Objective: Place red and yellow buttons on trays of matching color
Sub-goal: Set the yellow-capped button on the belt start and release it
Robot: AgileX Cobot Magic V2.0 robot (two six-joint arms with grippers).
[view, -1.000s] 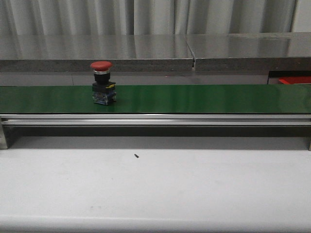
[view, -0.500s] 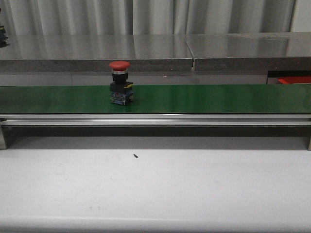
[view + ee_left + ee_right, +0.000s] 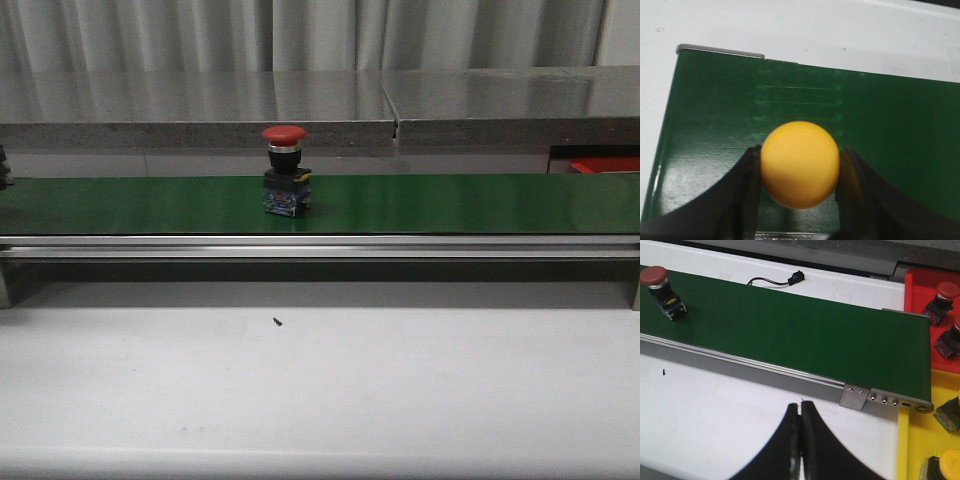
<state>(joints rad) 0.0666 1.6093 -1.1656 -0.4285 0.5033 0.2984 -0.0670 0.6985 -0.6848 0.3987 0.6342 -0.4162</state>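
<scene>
Riding rightward along the green conveyor belt (image 3: pixel 450 203), the red button (image 3: pixel 286 172) now stands upright near the belt's middle, further right than half a second ago. Over the belt's left end, the left gripper (image 3: pixel 799 167) clamps its fingers (image 3: pixel 747 172) against the sides of the yellow button (image 3: pixel 800 164). Off the belt's near edge, the right gripper (image 3: pixel 800 432) holds nothing, jaws pressed together. Beyond the belt's right end sit the red tray (image 3: pixel 920 287) and yellow tray (image 3: pixel 920 440), each holding matching buttons
</scene>
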